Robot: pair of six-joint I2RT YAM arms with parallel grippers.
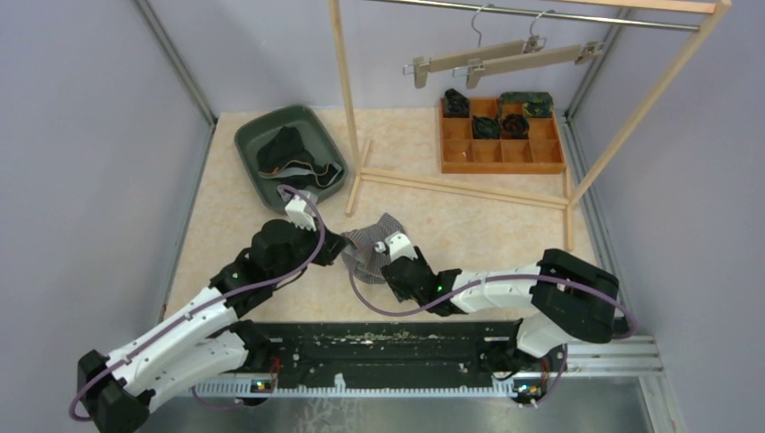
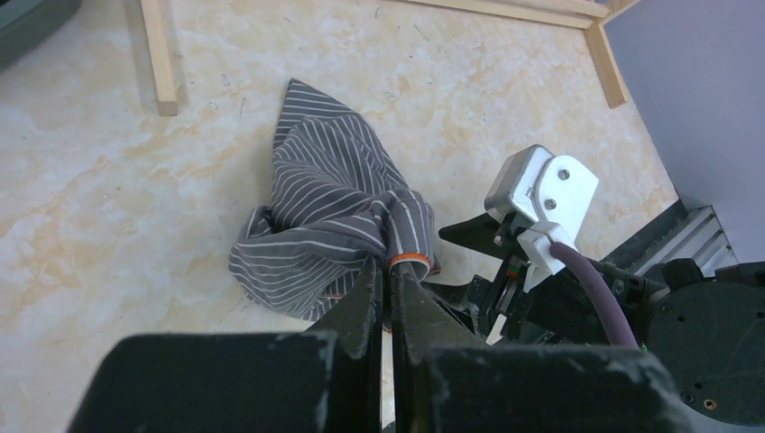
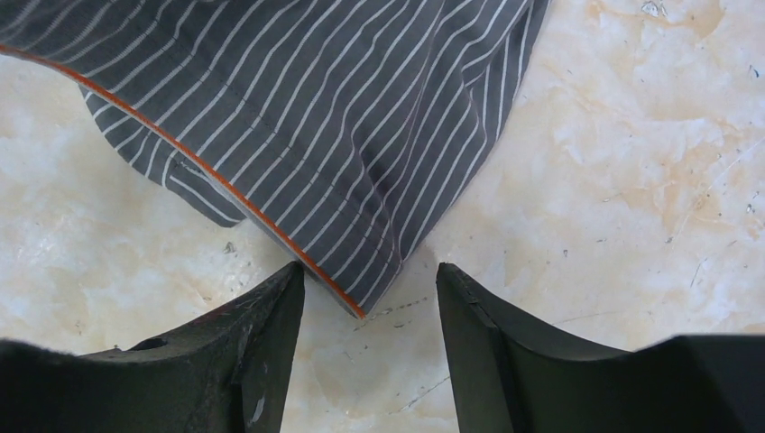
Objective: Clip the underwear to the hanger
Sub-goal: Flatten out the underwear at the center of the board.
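The left gripper is clenched on the underwear, bunched at its tips; the right gripper is spread, hem corner between its jaws.

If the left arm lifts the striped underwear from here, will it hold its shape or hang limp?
Probably limp: the striped underwear is bunched and folded where the left gripper pinches it. It looks thin and light, so the free corner at the open right gripper would likely dangle or drag.
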